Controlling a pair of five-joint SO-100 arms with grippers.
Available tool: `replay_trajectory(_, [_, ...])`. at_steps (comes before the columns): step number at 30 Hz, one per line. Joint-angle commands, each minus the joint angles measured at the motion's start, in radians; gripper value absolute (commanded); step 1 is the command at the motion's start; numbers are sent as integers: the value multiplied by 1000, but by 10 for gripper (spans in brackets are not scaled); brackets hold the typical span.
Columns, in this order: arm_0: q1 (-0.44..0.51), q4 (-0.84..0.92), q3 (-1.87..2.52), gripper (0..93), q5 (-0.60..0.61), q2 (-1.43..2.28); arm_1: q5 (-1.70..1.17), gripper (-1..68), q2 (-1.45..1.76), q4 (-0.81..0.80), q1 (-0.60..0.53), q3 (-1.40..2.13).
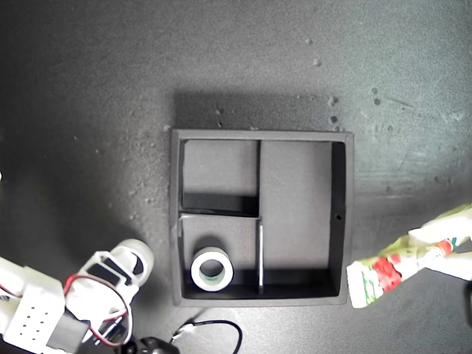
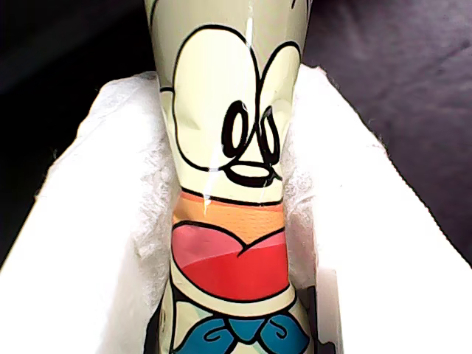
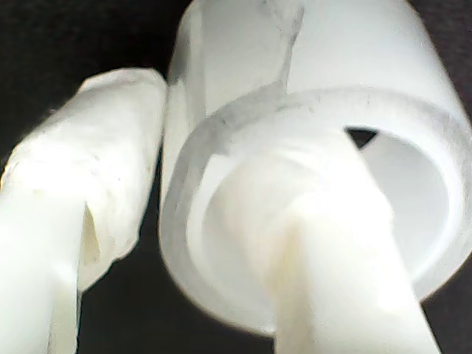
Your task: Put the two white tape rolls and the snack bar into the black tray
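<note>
The black tray [image 1: 174,221] lies in the middle of the exterior view. One white tape roll [image 1: 212,269] with a greenish core lies flat in its small near compartment. At the exterior view's right, my first gripper [image 1: 429,247] is shut on the snack bar [image 1: 377,279], which hangs just outside the tray's corner. The first wrist view shows the snack bar [image 2: 228,147] pinched between padded fingers [image 2: 110,221]. At the exterior view's lower left, my second gripper [image 1: 127,267] is shut on the other white tape roll [image 1: 137,254]. One finger [image 3: 332,280] passes through that roll [image 3: 295,44].
The tray's other small compartment and its long compartment [image 1: 295,206] hold nothing. A thin black cable [image 1: 214,328] loops on the dark mat just below the tray in the exterior view. Small crumbs dot the mat [image 1: 88,88].
</note>
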Motion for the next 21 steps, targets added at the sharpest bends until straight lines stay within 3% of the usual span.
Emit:
replay_trajectory(1, [-25,29,28,1,5,141,-216,-5,11,84,41,-133])
replay_trajectory(6, [-118,150,11,1,110,351,-518,-5,-29,192,46,-249])
replay_trajectory(11, [-264,169,-75,1,322,459,-703,-5,-239,221,120,-394])
replay_trajectory(15, [-339,179,-235,1,446,407,-778,-5,-512,235,150,-615])
replay_trajectory(21, [-397,250,-526,1,540,146,-822,-5,-838,321,155,-934])
